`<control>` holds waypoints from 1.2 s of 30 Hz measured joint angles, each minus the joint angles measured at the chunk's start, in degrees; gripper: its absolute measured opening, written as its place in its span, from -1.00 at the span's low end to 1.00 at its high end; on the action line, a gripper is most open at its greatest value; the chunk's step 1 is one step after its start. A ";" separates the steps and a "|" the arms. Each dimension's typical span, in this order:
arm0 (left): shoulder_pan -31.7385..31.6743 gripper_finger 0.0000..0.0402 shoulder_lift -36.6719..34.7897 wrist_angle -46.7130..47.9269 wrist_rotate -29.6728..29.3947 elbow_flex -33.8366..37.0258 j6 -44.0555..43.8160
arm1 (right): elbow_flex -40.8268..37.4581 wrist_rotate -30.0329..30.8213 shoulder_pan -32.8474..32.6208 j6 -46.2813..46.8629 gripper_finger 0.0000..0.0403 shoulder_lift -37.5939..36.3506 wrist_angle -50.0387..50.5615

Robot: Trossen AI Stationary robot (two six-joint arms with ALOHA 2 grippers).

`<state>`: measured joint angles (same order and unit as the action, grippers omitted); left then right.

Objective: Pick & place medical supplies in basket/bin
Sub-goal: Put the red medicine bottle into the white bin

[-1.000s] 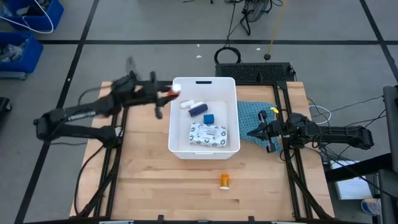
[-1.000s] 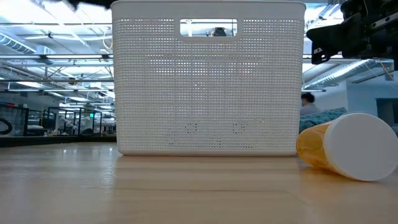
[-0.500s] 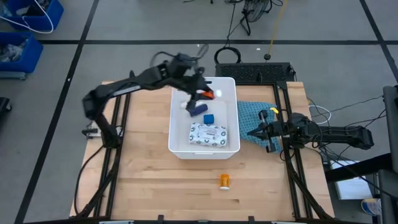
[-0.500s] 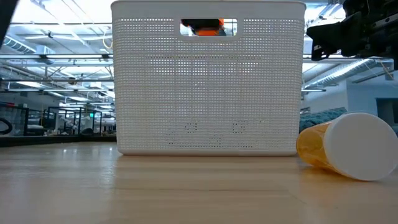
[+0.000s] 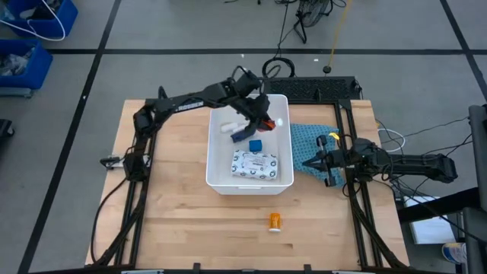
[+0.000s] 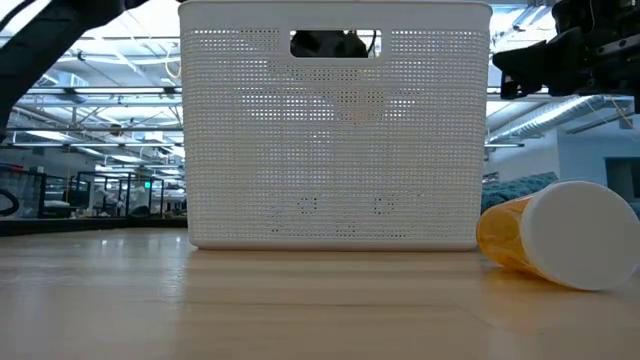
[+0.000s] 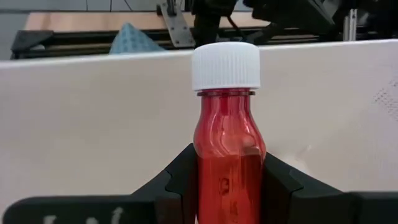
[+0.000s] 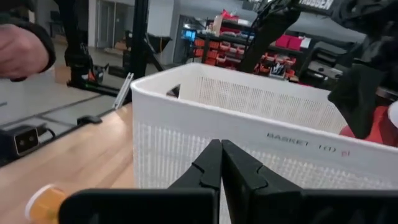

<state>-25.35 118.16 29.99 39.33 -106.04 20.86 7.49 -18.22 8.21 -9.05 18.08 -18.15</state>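
Pale wooden tabletop (image 5: 175,221) on grey warehouse floor: at frame centre one white basket (image 5: 248,185) holds one patterned packet (image 5: 254,163), one blue cube (image 5: 256,144), one white tube (image 5: 231,127); left gripper (image 5: 266,122) above it clamps one red bottle (image 7: 227,149); one orange bottle (image 5: 275,221) lies below; right gripper (image 5: 310,161), jaws together, over teal cloth (image 5: 310,141).

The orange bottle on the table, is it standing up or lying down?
Lying down. The orange bottle rests on its side on the wooden table, white cap facing the low camera.

High view straight down; low view table-level, close; both share white tub (image 5: 215,144).
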 joint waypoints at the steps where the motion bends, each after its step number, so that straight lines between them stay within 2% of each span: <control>1: -0.12 -0.43 0.24 0.17 0.33 -0.02 0.21 | 0.00 0.00 0.00 -0.53 -1.00 0.00 0.43; 5: -0.09 -0.43 0.82 2.96 0.22 -0.02 3.46 | 0.00 0.02 0.00 -1.30 -1.00 0.00 0.91; 15: 0.60 -0.43 0.82 23.95 -11.89 0.16 13.01 | 0.00 0.04 0.00 -1.30 -1.00 0.00 1.69; 19: 1.84 -0.43 0.84 27.88 -12.85 0.94 14.73 | 0.00 0.07 0.00 -1.30 -1.00 0.00 1.77; 25: 3.48 -0.43 1.74 30.61 -17.24 1.80 15.48 | 0.00 0.07 0.00 -1.30 -1.00 0.00 1.79; 36: 4.60 -0.43 2.66 27.93 -18.58 7.97 15.19 | 0.00 0.09 0.00 -1.52 -1.00 -0.02 2.09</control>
<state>-20.75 120.81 57.92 20.75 -98.07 36.06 7.49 -18.13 8.21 -10.57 18.06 -16.05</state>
